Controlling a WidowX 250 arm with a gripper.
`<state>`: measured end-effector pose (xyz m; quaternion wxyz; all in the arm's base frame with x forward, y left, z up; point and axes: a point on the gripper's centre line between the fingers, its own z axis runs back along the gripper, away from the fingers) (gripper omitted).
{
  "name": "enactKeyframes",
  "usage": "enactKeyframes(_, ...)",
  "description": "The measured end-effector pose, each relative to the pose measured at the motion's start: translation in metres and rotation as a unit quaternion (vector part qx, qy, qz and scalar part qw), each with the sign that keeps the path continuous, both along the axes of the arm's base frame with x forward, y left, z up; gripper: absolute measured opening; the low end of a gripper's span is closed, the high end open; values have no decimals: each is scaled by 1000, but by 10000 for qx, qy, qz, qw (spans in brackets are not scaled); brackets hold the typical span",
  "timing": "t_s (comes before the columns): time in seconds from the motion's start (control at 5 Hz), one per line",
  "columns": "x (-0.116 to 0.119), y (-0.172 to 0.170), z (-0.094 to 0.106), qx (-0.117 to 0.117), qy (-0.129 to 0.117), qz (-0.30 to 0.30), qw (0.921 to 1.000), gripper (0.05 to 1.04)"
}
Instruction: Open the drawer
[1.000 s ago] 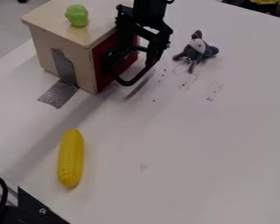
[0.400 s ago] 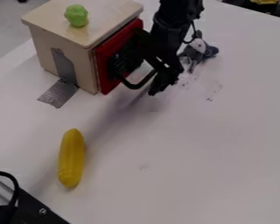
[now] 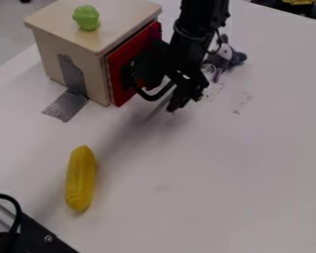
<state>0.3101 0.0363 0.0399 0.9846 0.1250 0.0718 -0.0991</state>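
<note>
The black gripper (image 3: 175, 105) hangs down just right of the small wooden box (image 3: 69, 27), low over the table, at the black handle of the drawer. That curved handle (image 3: 149, 97) sticks out from the drawer's red front (image 3: 120, 58), and the gripper's tip is beside its outer end. The red front stands slightly out from the box's right side. The arm hides part of the front, and I cannot tell whether the gripper touches the handle.
A green toy (image 3: 86, 18) sits on top of the box. Behind the gripper, to the right, lies a grey plush toy (image 3: 225, 57). A yellow corn cob (image 3: 80, 179) lies at lower left, near a black metal part (image 3: 38, 236) in the corner.
The gripper has come down and to the right from over the handle, ending at its outer side. The red front has moved slightly out from the box.
</note>
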Motion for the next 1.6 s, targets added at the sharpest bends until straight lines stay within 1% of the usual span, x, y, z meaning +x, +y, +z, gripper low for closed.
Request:
enactKeyframes(0.2, 2, 6, -14, -20, 158, 130, 9998, 1003)
enactKeyframes(0.4, 1, 12, -24, -109, 389, 350, 9986, 968)
enactKeyframes(0.6, 0, 17, -31, -185, 483, 390, 9979, 671)
enactKeyframes(0.8, 1, 13, -31, -284, 471, 388, 9977, 371)
enactKeyframes(1.0, 3, 0, -32, -424, 408, 313, 9978, 181)
enactKeyframes(1.2, 5, -30, -34, -554, 401, 36, 9977, 144)
enactKeyframes(1.4, 3, -50, -34, -587, 462, -199, 9970, 144)
enactKeyframes(1.6, 3, -58, -34, -591, 466, -296, 9967, 190)
